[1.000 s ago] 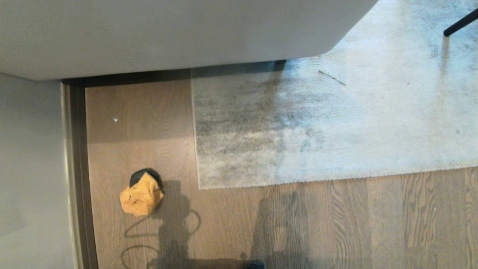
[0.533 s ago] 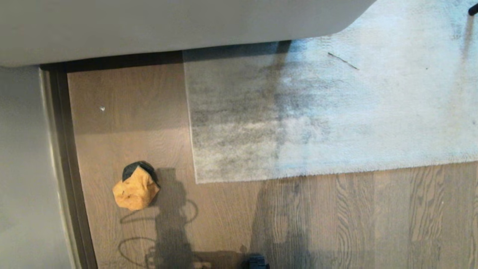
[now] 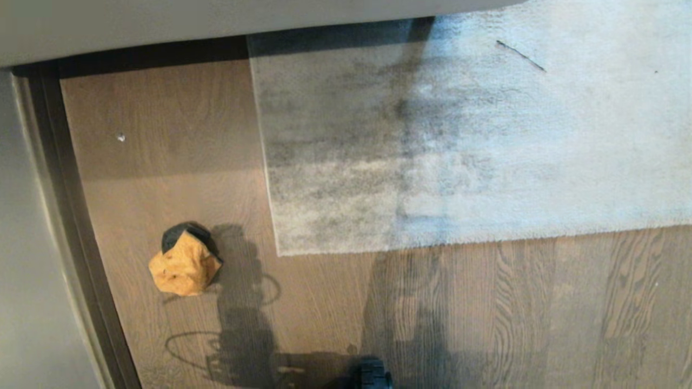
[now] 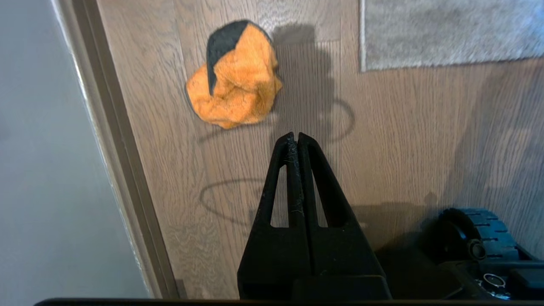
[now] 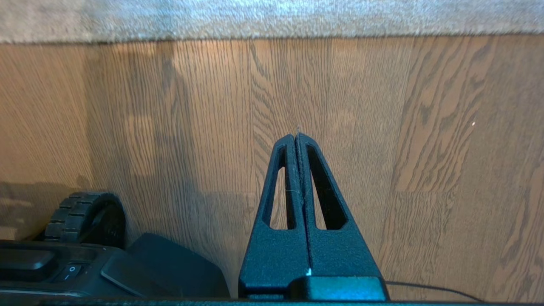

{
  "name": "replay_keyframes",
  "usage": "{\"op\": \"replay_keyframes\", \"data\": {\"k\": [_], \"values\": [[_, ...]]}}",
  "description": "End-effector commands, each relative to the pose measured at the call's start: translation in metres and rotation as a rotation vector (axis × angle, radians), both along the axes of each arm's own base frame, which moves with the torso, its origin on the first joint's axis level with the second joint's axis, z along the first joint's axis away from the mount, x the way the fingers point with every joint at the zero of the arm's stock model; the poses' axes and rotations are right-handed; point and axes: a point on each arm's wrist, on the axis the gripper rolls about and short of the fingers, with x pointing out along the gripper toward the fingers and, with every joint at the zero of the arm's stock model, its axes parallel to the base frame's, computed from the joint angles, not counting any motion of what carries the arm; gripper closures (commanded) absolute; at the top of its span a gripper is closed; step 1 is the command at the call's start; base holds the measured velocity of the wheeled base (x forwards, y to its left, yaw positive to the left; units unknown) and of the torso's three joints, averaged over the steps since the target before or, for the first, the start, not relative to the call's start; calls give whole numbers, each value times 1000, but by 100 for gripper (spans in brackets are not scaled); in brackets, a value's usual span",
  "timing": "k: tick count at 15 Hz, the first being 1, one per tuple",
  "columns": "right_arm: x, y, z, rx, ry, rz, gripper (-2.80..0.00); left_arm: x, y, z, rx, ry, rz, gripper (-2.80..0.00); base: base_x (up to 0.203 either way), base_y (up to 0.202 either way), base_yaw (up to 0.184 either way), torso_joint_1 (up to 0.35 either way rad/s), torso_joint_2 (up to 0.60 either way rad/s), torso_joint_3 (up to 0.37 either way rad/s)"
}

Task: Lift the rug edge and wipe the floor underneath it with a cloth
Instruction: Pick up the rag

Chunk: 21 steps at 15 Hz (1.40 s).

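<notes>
Both the left gripper (image 4: 297, 137) and right gripper (image 5: 296, 136) were pressed together, empty; unless spread, the left risked shoving the crumpled mustard-and-dark-grey cloth (image 4: 235, 78) just ahead instead of catching it.

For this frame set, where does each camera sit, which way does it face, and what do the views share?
Head view: high, facing down on the floor, rug edge and cloth; a base wheel shows.
Left wrist view: behind the shut left gripper, facing floor, cloth, wheel.
Right wrist view: behind the shut right gripper, facing floor, rug border.
Shared: floor, rug edge.
</notes>
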Motion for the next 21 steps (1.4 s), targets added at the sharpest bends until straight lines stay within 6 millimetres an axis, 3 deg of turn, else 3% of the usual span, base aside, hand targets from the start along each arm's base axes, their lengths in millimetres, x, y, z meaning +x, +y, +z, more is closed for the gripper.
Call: {"op": "replay_keyframes", "data": {"k": [1,21], "values": [[0,0,0,-1,1,1,0,0,0,0,0,0,-1,0,0,0,0,1,6,-196],[0,0,0,-1,1,1,0,0,0,0,-8,0,1,0,0,0,0,1,1,-25]]}}
